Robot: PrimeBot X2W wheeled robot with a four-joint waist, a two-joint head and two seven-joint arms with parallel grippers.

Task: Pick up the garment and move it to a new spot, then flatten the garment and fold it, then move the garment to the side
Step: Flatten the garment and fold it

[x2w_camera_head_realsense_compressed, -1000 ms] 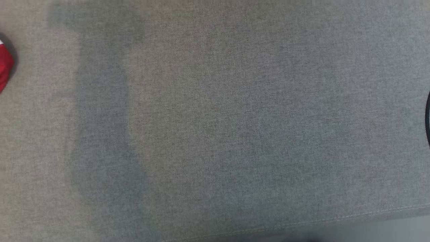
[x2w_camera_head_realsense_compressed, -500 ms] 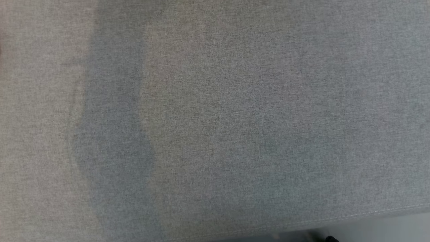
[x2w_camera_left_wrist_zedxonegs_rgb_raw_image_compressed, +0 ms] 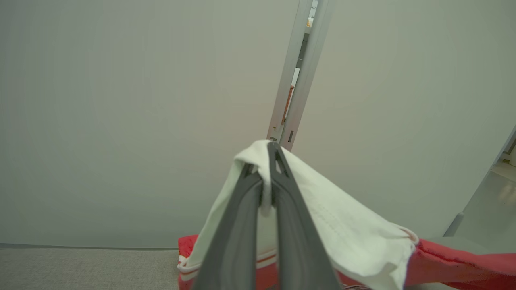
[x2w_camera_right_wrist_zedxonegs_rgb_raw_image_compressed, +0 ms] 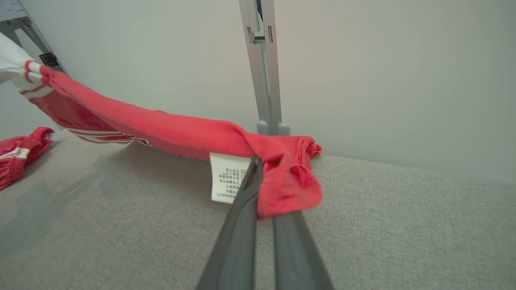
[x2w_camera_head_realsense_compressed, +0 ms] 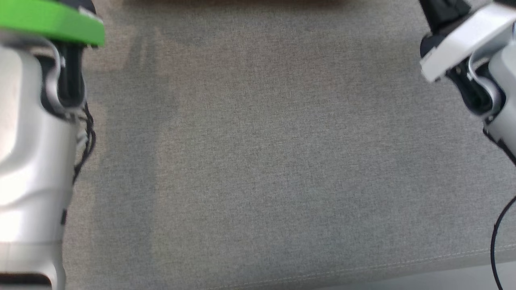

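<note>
A grey woven surface point(x2w_camera_head_realsense_compressed: 258, 161) lies in front of a plain pale wall point(x2w_camera_right_wrist_zedxonegs_rgb_raw_image_compressed: 383, 80). The garment point(x2w_camera_right_wrist_zedxonegs_rgb_raw_image_compressed: 181, 133), red with a white part and striped trim, hangs stretched between the two grippers above this surface (whether its lowest part touches the surface, I cannot tell). The left gripper point(x2w_camera_left_wrist_zedxonegs_rgb_raw_image_compressed: 264, 169) is closed on the white part, which folds over its fingertips. The right gripper point(x2w_camera_right_wrist_zedxonegs_rgb_raw_image_compressed: 262, 177) pinches the red hem, just beside a white care label point(x2w_camera_right_wrist_zedxonegs_rgb_raw_image_compressed: 225, 177). A second red piece point(x2w_camera_right_wrist_zedxonegs_rgb_raw_image_compressed: 20, 155) lies well apart on the surface. A grey post point(x2w_camera_right_wrist_zedxonegs_rgb_raw_image_compressed: 264, 68) stands behind.
</note>
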